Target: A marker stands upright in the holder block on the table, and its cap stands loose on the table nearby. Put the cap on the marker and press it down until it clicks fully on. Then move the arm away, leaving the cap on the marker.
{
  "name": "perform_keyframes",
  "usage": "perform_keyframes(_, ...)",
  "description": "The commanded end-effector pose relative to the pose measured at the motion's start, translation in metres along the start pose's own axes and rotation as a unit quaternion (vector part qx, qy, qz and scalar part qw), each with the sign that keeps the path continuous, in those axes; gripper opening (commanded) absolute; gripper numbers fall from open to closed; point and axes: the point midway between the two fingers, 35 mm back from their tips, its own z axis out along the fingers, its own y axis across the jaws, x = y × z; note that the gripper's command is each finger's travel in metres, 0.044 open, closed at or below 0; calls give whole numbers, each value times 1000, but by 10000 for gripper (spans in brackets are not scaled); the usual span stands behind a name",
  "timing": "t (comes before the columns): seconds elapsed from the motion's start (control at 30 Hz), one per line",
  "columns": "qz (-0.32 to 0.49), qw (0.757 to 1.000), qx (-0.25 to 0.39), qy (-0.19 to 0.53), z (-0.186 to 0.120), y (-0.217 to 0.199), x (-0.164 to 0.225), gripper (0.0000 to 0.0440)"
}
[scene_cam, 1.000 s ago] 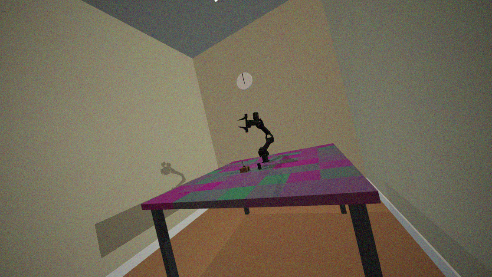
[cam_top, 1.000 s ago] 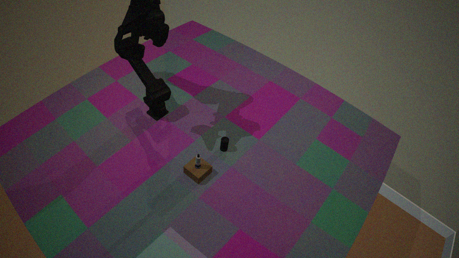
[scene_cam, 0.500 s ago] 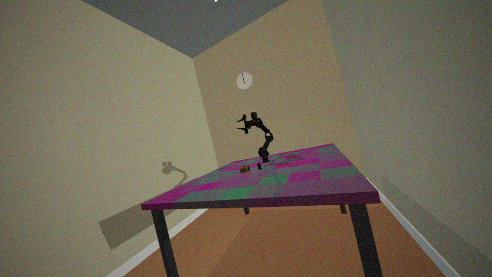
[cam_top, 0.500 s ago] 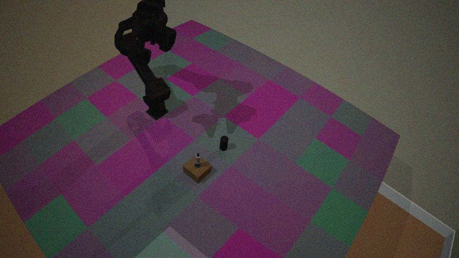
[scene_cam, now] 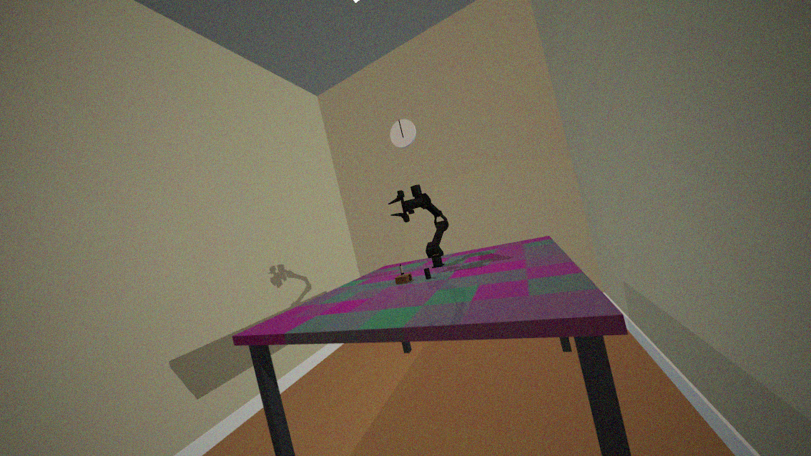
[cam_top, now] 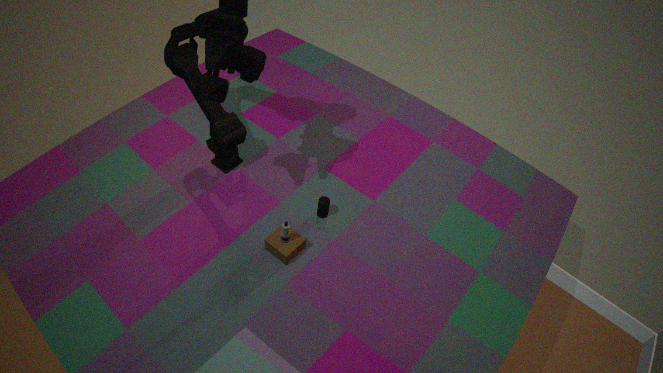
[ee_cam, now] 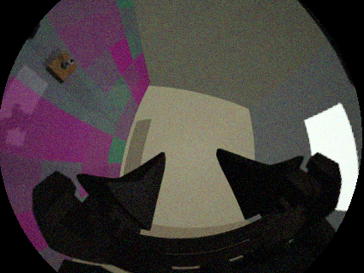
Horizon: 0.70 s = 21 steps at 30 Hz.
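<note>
An open black metal pincer (scene_cam: 390,209) (ee_cam: 191,154) hangs high over the patchwork table (scene_cam: 430,332), whose far edge lies beyond the small black cylindrical cap (cam_top: 323,207) (scene_cam: 427,274), likely light, stiff, best gripped round its sides.

The black jointed metal-look arm (cam_top: 224,131) (scene_cam: 435,236) shifted its upper links. Its black two-fingered gripper (cam_top: 238,41) (scene_cam: 390,209) (ee_cam: 191,154) dropped slightly, going a bit left in the exterior view. The dark finger shadows (cam_top: 295,172) on the table pulled back, away from the black cylindrical cap (cam_top: 323,207) (scene_cam: 427,274).
</note>
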Motion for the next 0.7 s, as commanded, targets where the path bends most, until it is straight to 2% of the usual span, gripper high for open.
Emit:
perform_keyframes(0.0,0,1000,-8,-13,2,0,-7,313)
perform_keyframes(0.67,-24,994,-76,-81,17,21,-54,314)
